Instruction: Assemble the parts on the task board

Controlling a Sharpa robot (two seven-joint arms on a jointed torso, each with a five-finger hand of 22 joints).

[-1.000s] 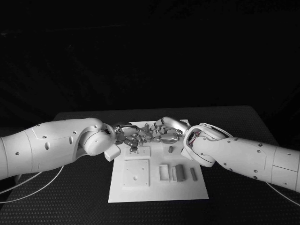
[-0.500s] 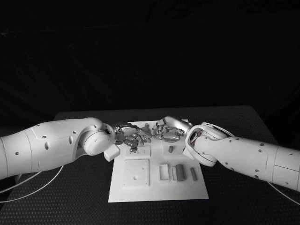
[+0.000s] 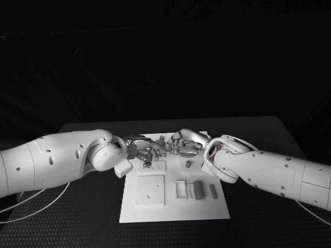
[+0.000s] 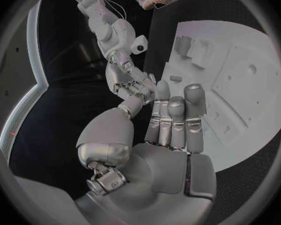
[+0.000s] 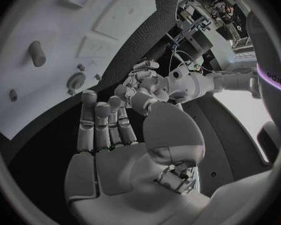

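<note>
Both hands raised over the far half of the white task board (image 3: 173,212), close together, fingertips nearly meeting. Left hand (image 3: 145,148) released: fingers bent and side by side in the left wrist view, thumb apart, nothing held. Right hand (image 3: 186,145) likewise released: fingers half bent in the right wrist view, thumb set off to the side, palm bare.

Task board lying flat in the middle of the black surface (image 3: 262,134), its far edge partly hidden beneath the hands. On the near half, a raised square plate (image 3: 150,190) toward the left arm's side, and just beside it toward the right arm's side a row of small parts (image 3: 194,190) lying close together. In the right wrist view, a small oblong piece (image 5: 37,53) and a round fitting (image 5: 75,80) on the board, apart from each other, neither touched by a hand.
</note>
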